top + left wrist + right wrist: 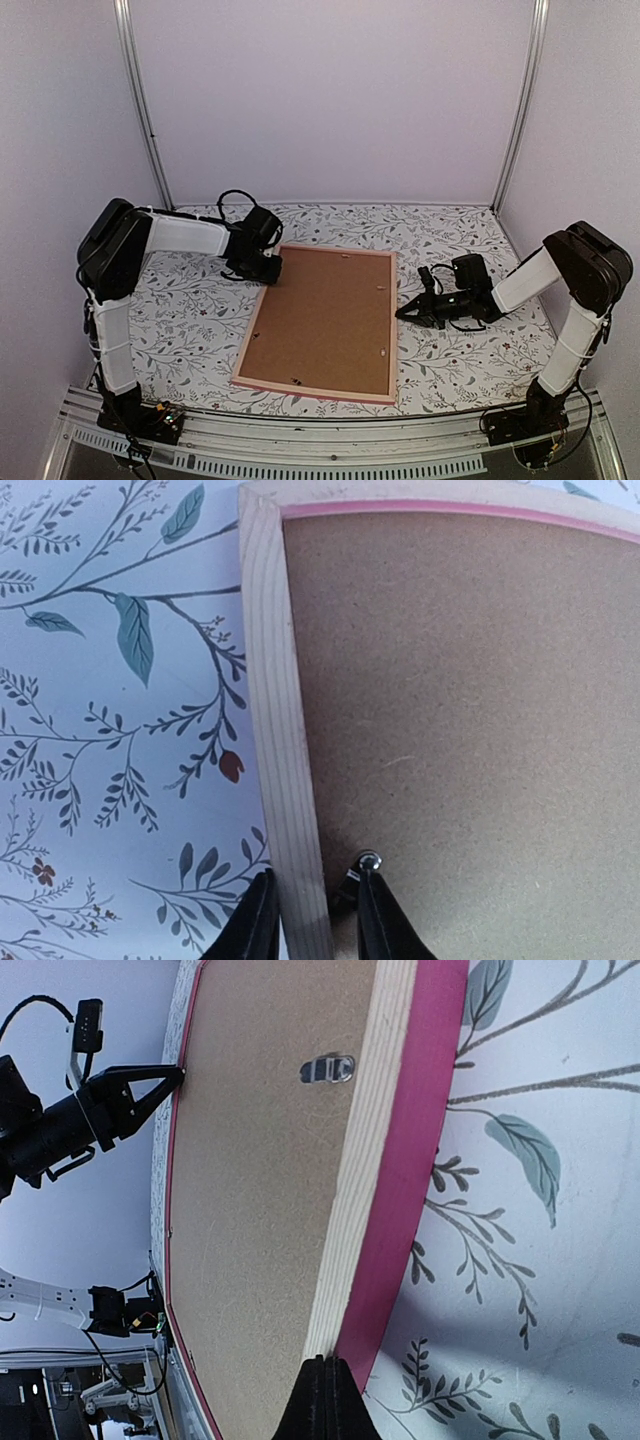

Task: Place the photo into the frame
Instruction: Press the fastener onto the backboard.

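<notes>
The pink frame [392, 335] lies face down on the table, its brown backing board [320, 320] up. The photo is not in view. My left gripper [272, 272] is at the frame's far left corner. In the left wrist view [315, 920] its fingers [255, 925] straddle the pale wood rail [275, 680], one outside, one inside by a small metal-headed tab [368, 861]. My right gripper [402, 313] is shut, and its tip [325, 1380] rests against the frame's right rail [400, 1190] near the middle of that side.
Small metal turn clips [327, 1068] sit along the board's edges [383, 352]. The floral tablecloth [470, 360] surrounds the frame. White walls and metal posts [145, 110] close the back and sides. The left gripper also shows in the right wrist view [130, 1095].
</notes>
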Robot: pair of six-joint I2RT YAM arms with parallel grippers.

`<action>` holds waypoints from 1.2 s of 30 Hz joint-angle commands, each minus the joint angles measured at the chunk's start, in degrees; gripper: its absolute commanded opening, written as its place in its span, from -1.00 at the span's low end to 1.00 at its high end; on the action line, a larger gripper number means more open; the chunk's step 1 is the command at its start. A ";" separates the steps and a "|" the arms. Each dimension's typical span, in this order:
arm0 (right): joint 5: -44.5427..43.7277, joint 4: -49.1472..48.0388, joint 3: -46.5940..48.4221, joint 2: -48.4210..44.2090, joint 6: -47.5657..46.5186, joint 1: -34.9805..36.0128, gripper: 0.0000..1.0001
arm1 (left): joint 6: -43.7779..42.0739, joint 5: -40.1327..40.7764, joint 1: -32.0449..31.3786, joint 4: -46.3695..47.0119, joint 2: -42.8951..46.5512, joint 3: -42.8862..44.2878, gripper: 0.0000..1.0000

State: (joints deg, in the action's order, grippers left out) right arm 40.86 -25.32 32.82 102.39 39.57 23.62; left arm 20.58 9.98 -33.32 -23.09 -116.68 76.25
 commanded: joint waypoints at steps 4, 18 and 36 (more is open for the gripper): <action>-5.78 11.08 -0.62 2.81 -1.93 0.73 -1.00 | -4.79 3.21 -0.67 -6.26 -2.44 -3.94 -0.77; -7.73 14.83 0.70 1.42 -3.59 0.65 -1.00 | -3.40 -6.74 0.02 1.52 1.47 -5.12 -0.35; -7.38 16.93 3.91 4.02 -4.64 0.69 -1.00 | 2.44 -6.88 4.87 1.87 2.17 -3.97 -0.31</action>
State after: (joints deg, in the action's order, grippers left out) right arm 40.62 -16.73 37.85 102.63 36.07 23.88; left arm 22.11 3.27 -30.04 -19.27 -113.99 71.90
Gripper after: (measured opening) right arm 0.005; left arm 0.359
